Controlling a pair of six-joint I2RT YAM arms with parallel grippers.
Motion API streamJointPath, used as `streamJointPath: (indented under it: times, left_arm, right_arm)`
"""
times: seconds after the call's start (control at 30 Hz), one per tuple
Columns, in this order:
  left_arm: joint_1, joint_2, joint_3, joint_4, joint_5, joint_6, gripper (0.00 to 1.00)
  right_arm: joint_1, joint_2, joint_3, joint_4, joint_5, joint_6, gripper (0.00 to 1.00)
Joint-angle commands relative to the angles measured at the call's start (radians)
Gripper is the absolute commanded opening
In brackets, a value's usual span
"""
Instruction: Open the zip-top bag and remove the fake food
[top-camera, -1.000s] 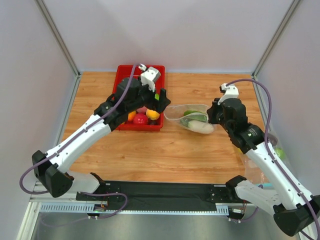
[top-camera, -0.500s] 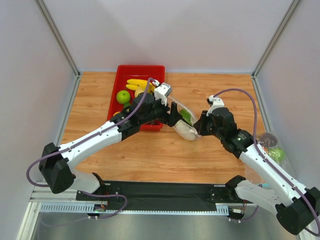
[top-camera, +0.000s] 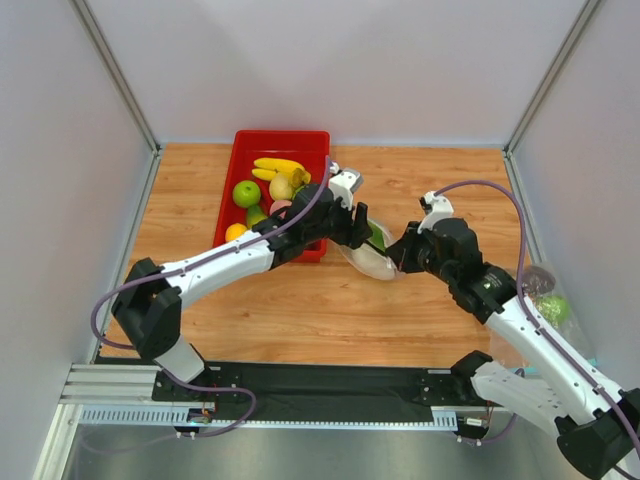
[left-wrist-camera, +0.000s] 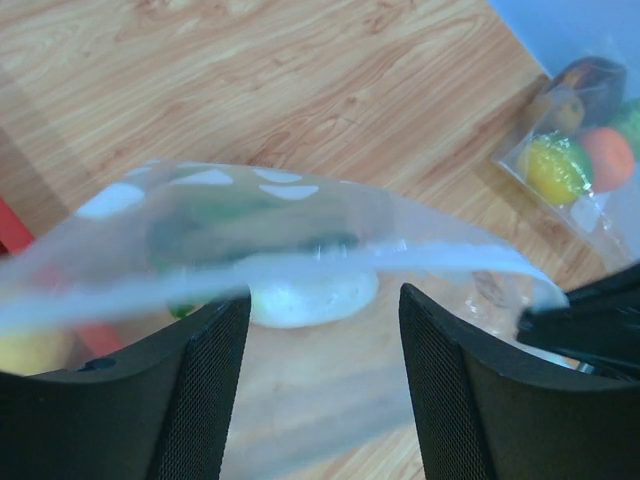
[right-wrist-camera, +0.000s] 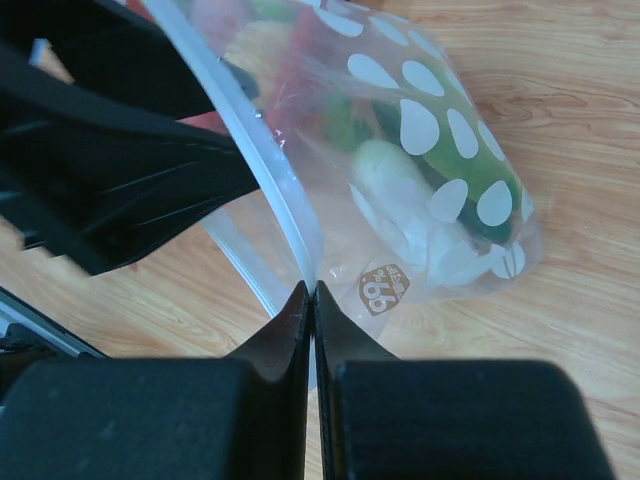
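A second ago my left pincer (top-camera: 356, 220) hung over the red tray (top-camera: 283, 138). It has since swung toward 4 o'clock and now sits, jaws apart, at the mouth of the dotted bag (top-camera: 372, 258). That move uncovered the bananas (top-camera: 280, 167) and the green apple (top-camera: 246, 193). My right pincer (top-camera: 401, 252), pinching the bag's rim, has drawn toward 8 o'clock. It dragged the bag across the surface (top-camera: 300, 310) nearer the tray, and the bag's wide mouth has narrowed.
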Motion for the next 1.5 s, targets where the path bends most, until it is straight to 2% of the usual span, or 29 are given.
streamJointPath:
  times: [0.0,0.17,0.53,0.63,0.8,0.93,1.17,1.47]
  left_arm:
    - [-0.003,0.076,0.074,0.004,-0.011,0.032,0.68]
    - [-0.002,0.187,0.159,-0.065,0.017,0.036,0.68]
    - [-0.006,0.340,0.223,-0.204,0.057,0.080,0.84]
    - [-0.006,0.385,0.257,-0.237,0.060,0.060,0.85]
    - [-0.006,0.429,0.265,-0.217,0.058,0.037,0.88]
    - [-0.008,0.442,0.242,-0.134,0.084,0.016,0.91]
    - [-0.005,0.517,0.303,-0.191,0.101,-0.055,0.92]
    - [0.005,0.597,0.341,-0.123,0.166,-0.135,0.94]
  right_arm:
    - [0.004,-0.028,0.001,0.040,-0.042,0.023,0.00]
    - [0.005,-0.023,-0.034,0.063,-0.040,0.032,0.00]
    - [0.005,-0.010,-0.090,0.087,-0.036,0.043,0.00]
    - [0.004,-0.005,-0.103,0.104,-0.047,0.046,0.00]
    - [0.005,-0.003,-0.119,0.123,-0.065,0.040,0.00]
    - [0.005,0.006,-0.134,0.137,-0.083,0.037,0.00]
    - [0.005,0.000,-0.151,0.160,-0.116,0.034,0.00]
    - [0.005,-0.016,-0.171,0.179,-0.142,0.031,0.00]
